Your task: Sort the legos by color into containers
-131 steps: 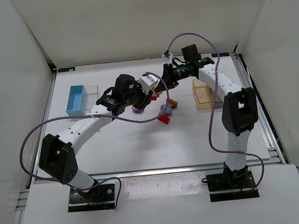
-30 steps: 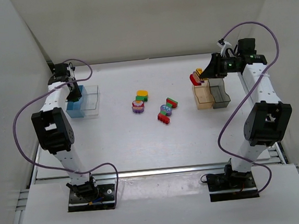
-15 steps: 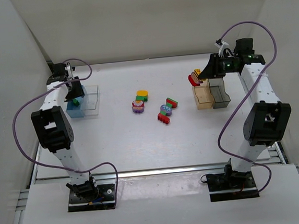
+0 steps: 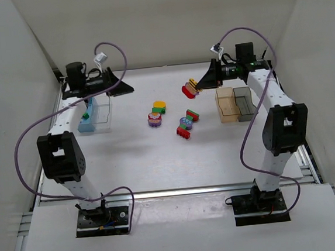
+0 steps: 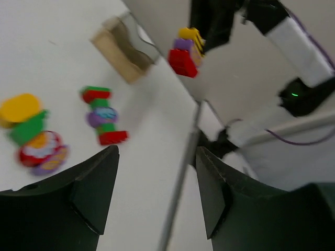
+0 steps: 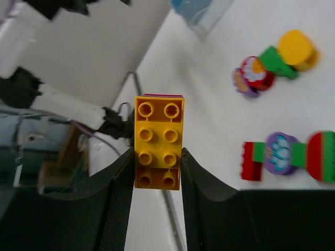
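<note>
**A:** Where is the piece that is in hand?

**B:** In the air. The right pincer [image 6: 157,157] is closed on the sides of the mixed stack [image 4: 190,88], gripping its yellow brick. Purple comes next and red is at the free end. The stack hangs over the far part of the tabletop [image 4: 159,167], left of the orange bin [image 4: 227,105] and the grey bin [image 4: 245,102], and above neither.

**A:** And the other arm?

**B:** The left pincer [image 5: 157,172] is spread wide with nothing between its fingers. It is held above the tabletop near the blue bin [image 4: 87,125], which has a green brick [image 4: 86,115] in it.

**A:** So what does the coming move turn on?

**B:** My guess is pulling the stack apart, since it has three colours. Its long axis runs roughly along the line between the two pincers, with the red end towards the left arm. In the left wrist view the stack sits up and to the right of the open gap, well apart from it. The right arm has it, so the left arm would have to cross to take that red end. The rounded cluster [image 4: 156,114] and the striped row [image 4: 186,124] lie on the tabletop between the two arms, untouched
</note>
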### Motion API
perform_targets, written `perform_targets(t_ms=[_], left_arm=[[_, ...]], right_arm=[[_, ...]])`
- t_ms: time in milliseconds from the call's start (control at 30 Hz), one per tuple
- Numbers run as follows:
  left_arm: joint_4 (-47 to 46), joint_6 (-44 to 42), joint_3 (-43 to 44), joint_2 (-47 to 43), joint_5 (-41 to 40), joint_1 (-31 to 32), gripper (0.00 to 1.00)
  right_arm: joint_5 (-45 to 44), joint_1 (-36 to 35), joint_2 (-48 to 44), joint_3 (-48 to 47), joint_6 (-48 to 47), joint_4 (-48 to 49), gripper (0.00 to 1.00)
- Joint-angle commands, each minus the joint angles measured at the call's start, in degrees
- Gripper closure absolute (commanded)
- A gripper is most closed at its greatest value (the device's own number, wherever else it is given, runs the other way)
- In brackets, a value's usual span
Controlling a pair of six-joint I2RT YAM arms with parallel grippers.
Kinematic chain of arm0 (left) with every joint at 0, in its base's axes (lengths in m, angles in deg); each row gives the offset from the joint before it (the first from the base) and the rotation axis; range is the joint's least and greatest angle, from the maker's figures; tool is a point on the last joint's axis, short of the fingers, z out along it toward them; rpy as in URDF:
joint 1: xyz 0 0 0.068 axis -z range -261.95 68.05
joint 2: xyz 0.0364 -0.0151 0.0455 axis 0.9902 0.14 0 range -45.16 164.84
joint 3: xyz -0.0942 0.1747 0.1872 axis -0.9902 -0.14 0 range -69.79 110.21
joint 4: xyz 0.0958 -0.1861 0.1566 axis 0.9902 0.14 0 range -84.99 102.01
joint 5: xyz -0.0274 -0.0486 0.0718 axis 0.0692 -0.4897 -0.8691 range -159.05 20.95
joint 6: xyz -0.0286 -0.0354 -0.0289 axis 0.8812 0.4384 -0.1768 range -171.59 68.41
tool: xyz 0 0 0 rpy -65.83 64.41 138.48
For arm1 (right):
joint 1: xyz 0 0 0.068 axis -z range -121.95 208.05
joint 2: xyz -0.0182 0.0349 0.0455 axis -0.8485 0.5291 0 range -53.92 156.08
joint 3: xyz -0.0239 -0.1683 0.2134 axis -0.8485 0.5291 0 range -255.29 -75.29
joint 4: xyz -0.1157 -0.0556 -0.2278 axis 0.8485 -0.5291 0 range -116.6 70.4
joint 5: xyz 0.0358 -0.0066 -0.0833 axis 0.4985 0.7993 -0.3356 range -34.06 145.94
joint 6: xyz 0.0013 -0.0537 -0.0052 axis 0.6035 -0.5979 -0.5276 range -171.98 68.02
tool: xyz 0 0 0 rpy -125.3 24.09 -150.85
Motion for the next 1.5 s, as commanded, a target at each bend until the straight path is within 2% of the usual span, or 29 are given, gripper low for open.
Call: perform_targets(t_ms=[0,33,300,467,800,1100,1200,1333,1367,1467], left_arm=[[-21.51,18.95,-6.01,-0.77,16.71,3.30,0.29],[-21.35,18.42,-6.27,-0.78,16.36,5.49,0.28],[-22.92,17.27,-2.94,2.47,15.12,10.69,0.28],[-23.63,17.62,-0.92,4.84,15.56,14.03,0.29],[-31.18,23.16,-0.83,6.69,15.30,17.11,0.29],[-36.71,27.02,-1.09,8.10,13.55,17.29,0.29],[-38.21,28.34,-1.00,8.45,13.19,17.29,0.36],[-38.31,28.52,-1.18,8.36,13.37,17.29,0.57],[-38.22,28.61,-1.44,8.36,13.63,17.29,0.65],[-37.43,28.61,-2.32,8.01,14.33,17.29,0.74]], right_arm=[[11.77,-4.35,2.03,-3.78,11.72,10.53,1.00],[12.49,-5.06,3.26,-5.09,12.61,10.88,1.00],[15.05,-11.74,6.96,-9.32,19.55,17.73,1.00],[14.61,-12.98,9.51,-10.37,25.00,24.24,1.00],[14.69,-13.86,12.41,-12.75,27.20,27.75,1.00],[14.78,-15.79,12.67,-13.37,26.94,28.03,1.00],[14.61,-16.14,12.50,-12.66,26.59,27.76,1.00],[13.99,-16.14,12.50,-12.66,25.97,27.23,1.00],[13.82,-16.14,12.50,-12.84,25.89,27.06,1.00],[13.29,-16.14,12.59,-13.10,25.36,26.53,1.00]])
